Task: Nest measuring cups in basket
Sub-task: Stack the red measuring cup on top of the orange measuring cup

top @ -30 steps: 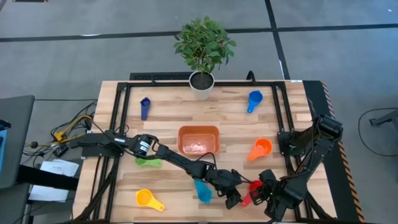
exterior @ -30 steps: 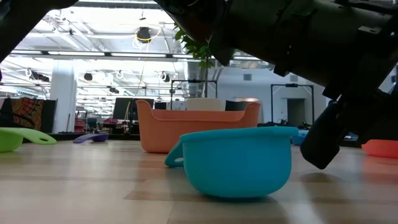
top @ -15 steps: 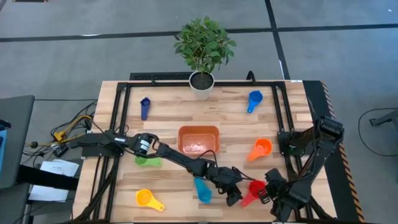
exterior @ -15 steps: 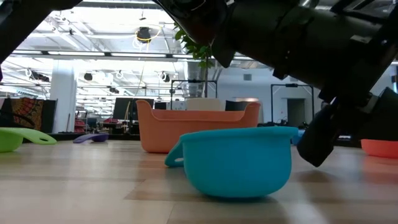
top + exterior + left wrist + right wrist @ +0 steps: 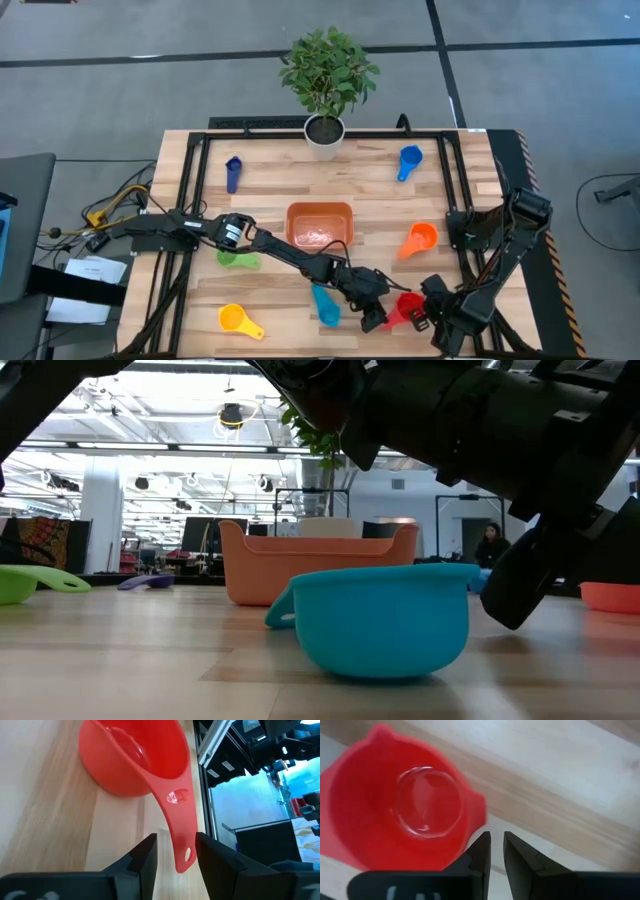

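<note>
The step in hand looks like the pickup of the red cup (image 5: 410, 304), which lies on the counter (image 5: 270, 180) near its front edge, toward the right arm's side, well apart from the basket (image 5: 320, 224). The left end effector (image 5: 175, 851) has its two fingers set narrowly apart on either side of the cup's flat handle, not yet closed on it; the handle tip sits in the gap between them. To do this well, I would close squarely on the handle's flat faces close to the bowl rather than at the very tip, so the cup does not swing when lifted, then raise it clear before carrying it over to the basket.

The right end effector (image 5: 492, 851) hovers directly beside the same cup's bowl, its fingers nearly together and holding nothing. With both arms crowded at one cup, the risk is a knock; one arm should give way before the lift.

Counted from above: one basket, which appears to hold no cup, though its orange floor could hide one of like colour. Seven cups lie scattered on the counter: the red one, a light blue cup (image 5: 325, 305) just beside the left arm, a yellow cup (image 5: 238, 320), a green cup (image 5: 238, 260) partly under the left arm, an orange cup (image 5: 418, 240), a blue cup (image 5: 409, 160) and a dark blue cup (image 5: 233, 172). One potted plant (image 5: 326, 75) stands at the far edge.
</note>
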Available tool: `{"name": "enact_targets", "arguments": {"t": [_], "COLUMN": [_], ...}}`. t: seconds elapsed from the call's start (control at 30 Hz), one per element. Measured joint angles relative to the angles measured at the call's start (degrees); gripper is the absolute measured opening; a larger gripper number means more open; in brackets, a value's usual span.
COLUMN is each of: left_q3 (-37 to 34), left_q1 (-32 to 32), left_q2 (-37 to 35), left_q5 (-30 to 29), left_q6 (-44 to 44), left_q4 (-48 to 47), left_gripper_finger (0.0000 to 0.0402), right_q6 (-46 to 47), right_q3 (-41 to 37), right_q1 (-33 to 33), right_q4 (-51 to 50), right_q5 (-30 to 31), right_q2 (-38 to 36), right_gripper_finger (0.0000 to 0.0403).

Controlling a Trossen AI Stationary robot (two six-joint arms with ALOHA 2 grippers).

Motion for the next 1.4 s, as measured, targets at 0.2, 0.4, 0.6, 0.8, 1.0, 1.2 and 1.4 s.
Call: {"name": "enact_targets", "arguments": {"t": [0.2, 0.4, 0.6, 0.8, 1.0, 1.2, 1.4], "left_q3": [0.0, 0.0, 0.0, 0.0, 0.1, 0.1, 0.1], "left_q1": [0.0, 0.0, 0.0, 0.0, 0.0, 0.7, 2.6], "left_q2": [0.0, 0.0, 0.0, 0.0, 0.0, -0.3, -2.4], "left_q5": [1.0, 2.1, 3.2, 3.5, 3.5, 6.5, 8.2], "left_q6": [1.9, 2.9, 4.4, 4.7, 4.6, 1.5, -5.1], "left_q4": [-0.2, -0.3, -0.4, -2.3, -2.7, -2.3, -1.0], "left_gripper_finger": [0.0122, 0.0122, 0.0104, 0.0031, 0.0005, 0.0002, 0.0001], "right_q6": [-0.8, -2.3, -2.8, -2.8, -2.9, -2.7, -0.8], "right_q3": [0.0, 0.0, 0.0, 0.0, 0.0, 1.2, 7.6], "right_q1": [-0.9, -2.1, -2.7, -2.7, -2.5, -1.2, 1.2], "right_q4": [0.8, 3.7, 4.1, 4.1, 4.1, 1.8, -12.1], "right_q5": [1.3, 3.7, 4.9, 4.8, 5.6, 8.1, 12.9], "right_q2": [0.0, 0.0, 0.0, 0.0, -0.2, -3.8, -10.5], "right_gripper_finger": [0.0075, 0.0075, 0.0075, 0.0075, 0.0075, 0.0075, 0.0075]}}
